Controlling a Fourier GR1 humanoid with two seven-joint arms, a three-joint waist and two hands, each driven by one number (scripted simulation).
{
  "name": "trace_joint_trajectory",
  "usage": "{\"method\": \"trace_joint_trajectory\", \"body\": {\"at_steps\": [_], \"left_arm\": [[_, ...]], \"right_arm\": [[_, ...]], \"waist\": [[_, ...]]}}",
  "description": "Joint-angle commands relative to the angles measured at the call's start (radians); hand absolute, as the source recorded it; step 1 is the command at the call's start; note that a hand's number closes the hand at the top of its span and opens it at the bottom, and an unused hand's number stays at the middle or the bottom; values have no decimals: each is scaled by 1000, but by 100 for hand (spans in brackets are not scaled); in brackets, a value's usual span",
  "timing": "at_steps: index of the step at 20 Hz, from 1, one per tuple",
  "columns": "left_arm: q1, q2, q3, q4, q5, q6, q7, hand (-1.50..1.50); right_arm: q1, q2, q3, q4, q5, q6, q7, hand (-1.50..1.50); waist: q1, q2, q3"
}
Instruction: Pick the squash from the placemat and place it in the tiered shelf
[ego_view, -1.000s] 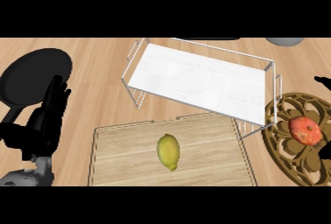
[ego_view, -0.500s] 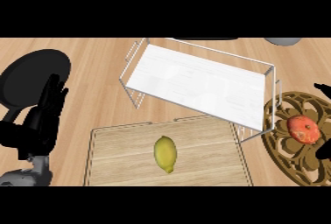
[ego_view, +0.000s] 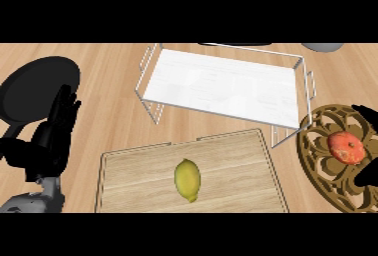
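The squash (ego_view: 187, 179) lies on the placemat (ego_view: 133, 175), about midway between the mat's left and right sides, its long axis running from the far side toward the near edge of the counter (ego_view: 111, 65). Nothing touches it. It is yellow, with a narrower tip pointing to the near edge.

The placemat is a pale wood-grain rectangle at the near middle of the counter, turned slightly so that its far right corner sits just beside the legs of the tiered shelf (ego_view: 221, 87). The shelf is a white wire frame with a flat white top tier, standing toward the far edge and set at an angle to the mat.

The left hand (ego_view: 46, 144) shows near the counter's left edge, well apart from the squash. Its dark fingers (ego_view: 65, 112) are straight and spread, pointing toward the far edge and holding nothing, with the grey forearm (ego_view: 29, 201) below it. Behind the fingers lies a round black disc (ego_view: 37, 87) at the far left.

Near the right edge sits a dark round trivet (ego_view: 325, 150) with an ornate cut-out pattern, and a red-orange fruit (ego_view: 346, 148) rests on it. Black shapes overlap the trivet at the right edge; this looks to be the right hand (ego_view: 368, 174), but I cannot tell how it is set.

A grey object (ego_view: 322, 46) peeks in at the far right corner.
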Motion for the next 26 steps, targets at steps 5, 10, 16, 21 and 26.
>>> {"method": "trace_joint_trajectory", "body": {"at_steps": [5, 10, 16, 21, 26], "left_arm": [[-30, -1, 49, -23, -11, -29, 56, 0], [-15, -26, 68, -5, -33, -53, 27, 0], [29, -60, 68, -10, -53, -68, -15, 0], [25, -64, 74, -17, -61, -79, -4, 0], [-3, -90, 41, -43, -104, -52, 36, 0]], "right_arm": [[-111, 103, -3, 227, 131, -65, -152, -150], [-15, 86, -83, 159, 156, -51, -232, -150], [-112, 183, -66, 345, 231, -78, -239, -150], [-78, 143, -45, 355, 283, -91, -358, 150], [-96, 136, -25, 361, 375, -166, -395, 150]], "waist": [[6, 1, 0], [-1, 0, 0], [5, 1, 0], [2, 1, 0], [2, 0, 0]]}}
